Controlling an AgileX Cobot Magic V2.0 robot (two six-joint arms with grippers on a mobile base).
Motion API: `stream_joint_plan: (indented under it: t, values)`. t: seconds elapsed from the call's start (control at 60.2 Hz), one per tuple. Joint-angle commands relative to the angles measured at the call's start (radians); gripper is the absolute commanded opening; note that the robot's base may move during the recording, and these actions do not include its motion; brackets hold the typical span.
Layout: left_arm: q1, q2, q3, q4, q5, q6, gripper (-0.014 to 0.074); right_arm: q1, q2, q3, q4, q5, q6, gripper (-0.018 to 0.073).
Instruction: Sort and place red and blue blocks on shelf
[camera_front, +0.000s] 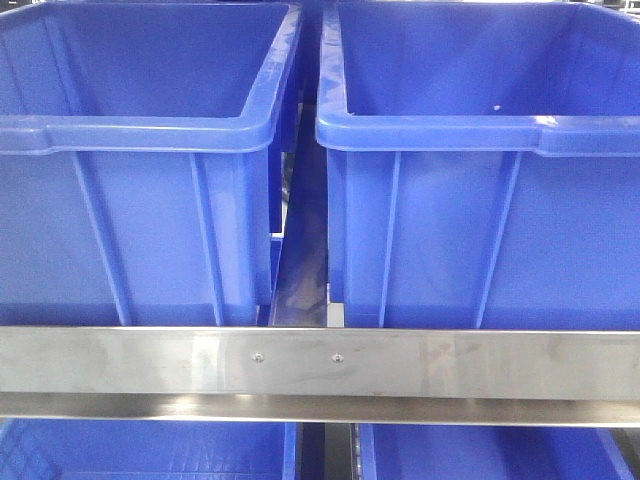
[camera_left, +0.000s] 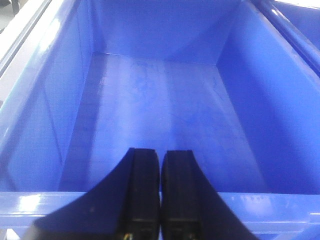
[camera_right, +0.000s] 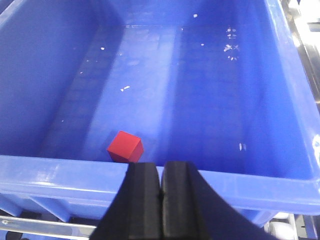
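Front rail: steel rail (camera_front: 320, 362) of the shelf runs edge to edge across the front view, two screws near its middle; it crosses the foot of both upper bins.
Bins, count: four in the front view; left upper bin (camera_front: 140, 200), right upper bin (camera_front: 480, 200), and parts of two more below the rail.
Gap: narrow slot between the two upper bins, shelf track showing through it.
Left gripper (camera_left: 160, 167): black fingers nearly closed, a small gap left, nothing between them; tips sit just over the near rim of the left bin.
Left bin interior (camera_left: 150, 110): bare floor, walls sloping in on both sides, open room ahead of the fingers.
Right gripper (camera_right: 161, 180): fingers closed flat against each other, holding nothing; tips above the near rim of the right bin (camera_right: 50, 180).
Red block (camera_right: 125, 147): one, lying on the right bin's floor close to the near wall, just left of the fingers, apart from them.
Blue block: cannot tell where; none visible.
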Motion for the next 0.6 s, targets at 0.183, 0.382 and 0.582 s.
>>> stream_joint_plan:
  t: [0.183, 0.382, 0.582]
  values:
    - [-0.005, -0.001, -0.029, -0.005, -0.092, -0.01, 0.0128, -0.001, -0.002, -0.029, 0.0, -0.091, -0.008, 0.0057]
    - [-0.005, -0.001, -0.029, -0.005, -0.092, -0.01, 0.0128, -0.001, -0.002, -0.029, 0.0, -0.091, -0.008, 0.0057]
    - [-0.005, -0.001, -0.029, -0.005, -0.092, -0.01, 0.0128, -0.001, -0.002, -0.029, 0.0, -0.091, -0.008, 0.0057]
